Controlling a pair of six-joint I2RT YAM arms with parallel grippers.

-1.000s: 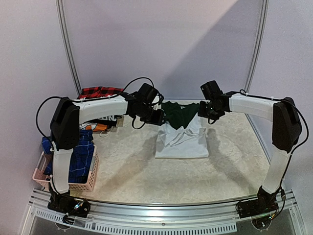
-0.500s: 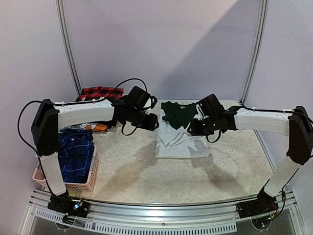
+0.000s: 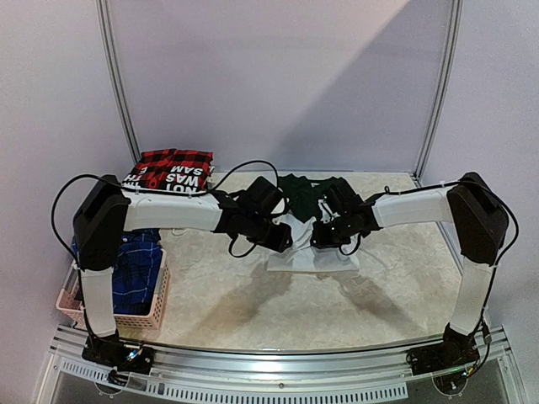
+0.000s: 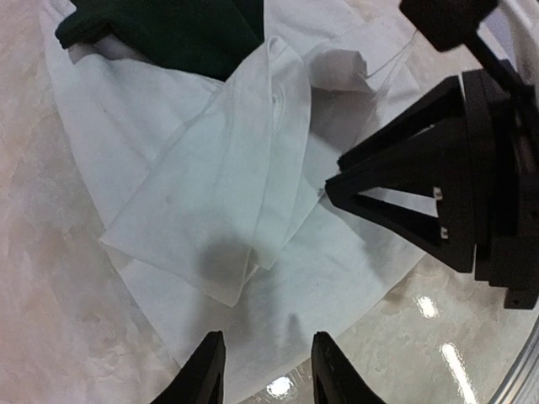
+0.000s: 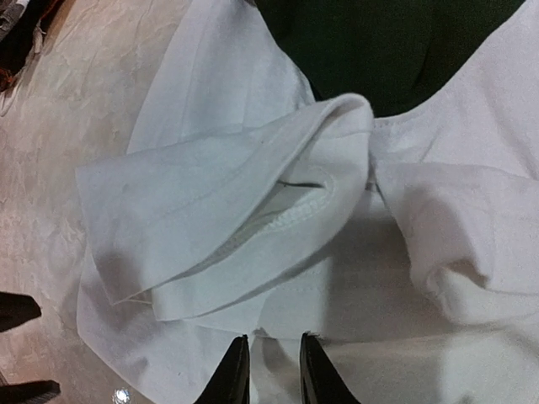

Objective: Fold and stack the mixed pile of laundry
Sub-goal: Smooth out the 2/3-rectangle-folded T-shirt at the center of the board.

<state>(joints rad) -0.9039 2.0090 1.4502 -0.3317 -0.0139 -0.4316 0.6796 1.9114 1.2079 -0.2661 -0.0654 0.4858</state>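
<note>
White T-shirt (image 3: 313, 259): left gripper (image 4: 267, 345), right gripper (image 5: 271, 343) both angled down over it.

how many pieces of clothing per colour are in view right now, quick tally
red-and-black plaid: 1
black with white print: 1
plain white: 1
dark green: 1
blue plaid: 1
total: 5
</note>
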